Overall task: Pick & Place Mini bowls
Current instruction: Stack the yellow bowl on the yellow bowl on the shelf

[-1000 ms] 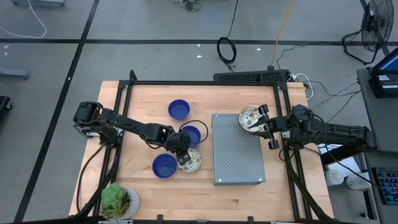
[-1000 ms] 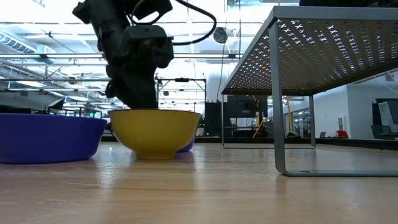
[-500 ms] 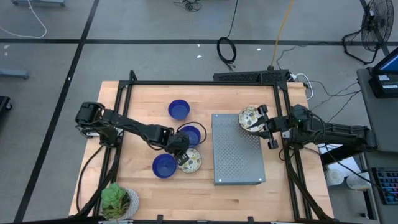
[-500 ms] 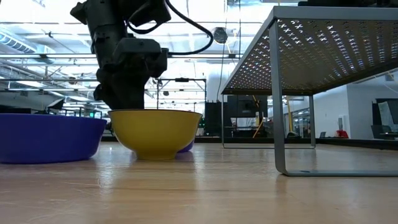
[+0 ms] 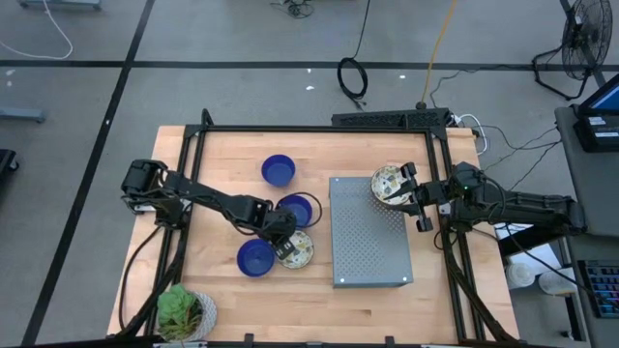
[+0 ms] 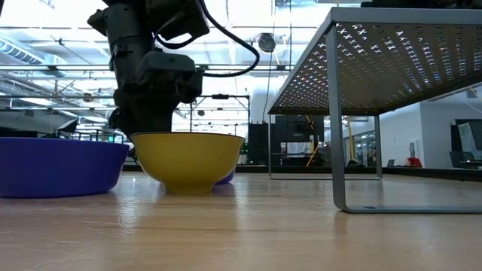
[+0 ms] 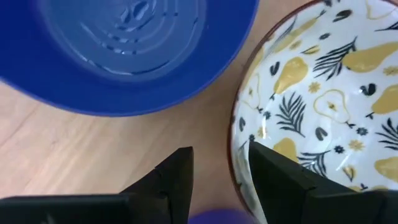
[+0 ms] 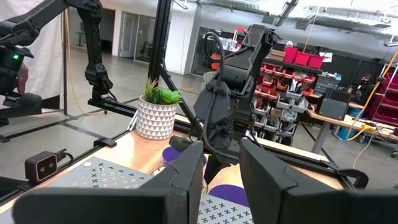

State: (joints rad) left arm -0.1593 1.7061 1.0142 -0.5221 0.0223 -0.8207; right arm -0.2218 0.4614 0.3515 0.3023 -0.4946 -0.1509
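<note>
Three blue mini bowls (image 5: 278, 170) (image 5: 295, 208) (image 5: 255, 257) stand on the wooden table. A patterned bowl (image 5: 297, 248), cream with yellow pears inside and yellow outside (image 6: 188, 158), rests on its base between them. My left gripper (image 7: 217, 180) is open over this bowl's rim (image 7: 239, 146), one finger inside and one outside. A second patterned bowl (image 5: 389, 184) sits on the grey perforated stand (image 5: 368, 237). My right gripper (image 5: 414, 193) is open beside it; that bowl does not show in the right wrist view. My left gripper comes from above, pointing down, at the patterned bowl's rim (image 7: 239, 146) on the side facing the blue bowls. One finger (image 7: 280, 180) stands inside the bowl and the other (image 7: 174, 180) outside. Whether either finger touches the rim, I cannot tell.
A white pot with a green plant (image 5: 179, 311) stands at the table's near left corner. The stand's legs (image 6: 337, 135) rise right of the bowls. A black frame (image 5: 319, 129) borders the table. Bare wood lies near the front edge.
My left gripper has shifted a little toward the table's left while coming down to the patterned bowl's rim. The bowls and my right arm have kept still.
</note>
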